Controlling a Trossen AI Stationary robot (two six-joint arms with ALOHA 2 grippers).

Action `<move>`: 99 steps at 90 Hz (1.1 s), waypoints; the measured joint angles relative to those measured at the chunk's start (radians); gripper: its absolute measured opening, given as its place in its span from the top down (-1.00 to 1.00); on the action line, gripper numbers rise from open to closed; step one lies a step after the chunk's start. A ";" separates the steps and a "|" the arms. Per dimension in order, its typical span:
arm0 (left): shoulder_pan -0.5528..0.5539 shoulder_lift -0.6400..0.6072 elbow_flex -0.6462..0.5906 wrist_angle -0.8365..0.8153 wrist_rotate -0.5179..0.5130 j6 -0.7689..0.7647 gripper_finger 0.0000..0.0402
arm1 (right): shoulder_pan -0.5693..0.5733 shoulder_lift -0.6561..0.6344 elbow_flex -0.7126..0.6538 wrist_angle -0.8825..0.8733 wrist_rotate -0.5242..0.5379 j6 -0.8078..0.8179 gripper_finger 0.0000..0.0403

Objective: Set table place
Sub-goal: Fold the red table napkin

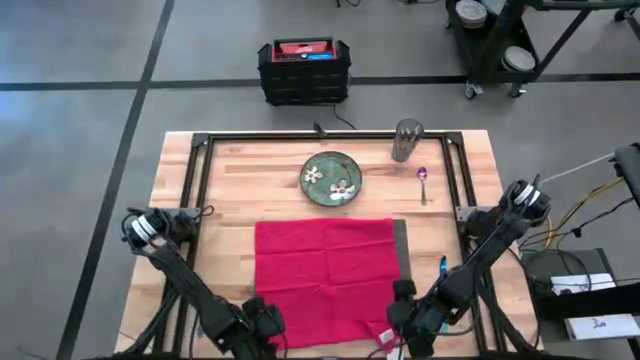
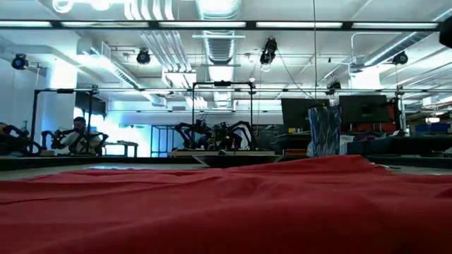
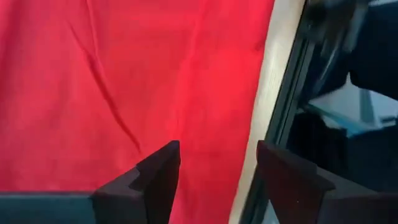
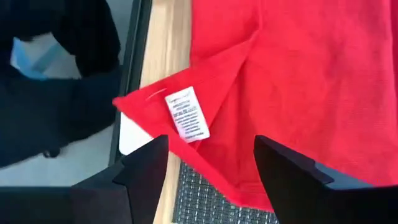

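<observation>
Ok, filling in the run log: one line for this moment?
left hand open over red napkin | right hand open at napkin's tagged corner | napkin covers placemat | plate, spoon, glass unplaced

Plate [image 1: 332, 179], cup [image 1: 407, 140], spoon [image 1: 423, 183] crowd far edge; left side prob. free.

On the table [image 1: 180, 185] there is one red cloth napkin [image 1: 325, 265], one dark grey placemat [image 1: 400, 240] showing at the napkin's right edge, one green flowered plate [image 1: 332, 178], one glass tumbler [image 1: 406, 140], one spoon [image 1: 423, 184], one blue-handled utensil, and two grippers, left [image 1: 262, 325] and right [image 1: 405, 318].
</observation>
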 joint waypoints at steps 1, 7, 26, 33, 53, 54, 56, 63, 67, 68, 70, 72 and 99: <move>0.000 0.000 -0.002 0.000 0.006 -0.002 0.01 | 0.001 0.001 0.001 0.002 0.000 -0.001 -0.09; -0.001 0.000 -0.013 -0.006 0.026 -0.010 0.01 | 0.004 0.011 0.002 0.008 0.001 -0.007 -0.07; -0.001 0.008 -0.054 -0.035 0.032 0.021 0.02 | 0.010 0.049 -0.001 0.011 0.003 -0.019 -0.06; -0.001 0.014 -0.074 -0.010 0.033 0.034 0.02 | 0.017 0.059 -0.001 0.015 0.001 -0.019 -0.08; -0.001 0.011 -0.089 0.041 0.040 0.074 0.32 | 0.038 0.064 0.012 0.070 0.001 -0.017 -0.07; -0.001 0.011 -0.089 0.042 0.040 0.077 0.35 | 0.038 0.064 0.013 0.070 0.001 -0.017 -0.07; -0.001 0.011 -0.089 0.043 0.040 0.082 0.42 | 0.042 0.064 0.015 0.072 0.001 -0.018 -0.06; -0.001 0.010 -0.091 0.043 0.040 0.102 0.67 | 0.052 0.064 0.015 0.098 0.002 -0.017 -0.02; -0.001 0.010 -0.091 0.042 0.040 0.109 0.81 | 0.058 0.067 0.014 0.119 0.002 -0.017 0.00; -0.001 0.010 -0.091 0.042 0.040 0.110 0.85 | 0.060 0.067 0.014 0.121 0.003 -0.016 0.00; -0.001 0.010 -0.091 0.042 0.040 0.112 0.90 | 0.064 0.070 0.013 0.122 0.004 -0.016 0.01; -0.001 0.009 -0.091 0.042 0.040 0.115 0.93 | 0.067 0.073 0.014 0.122 0.008 -0.016 0.02; -0.001 0.008 -0.091 0.040 0.032 0.127 0.96 | 0.095 0.165 0.063 0.118 0.086 -0.126 0.10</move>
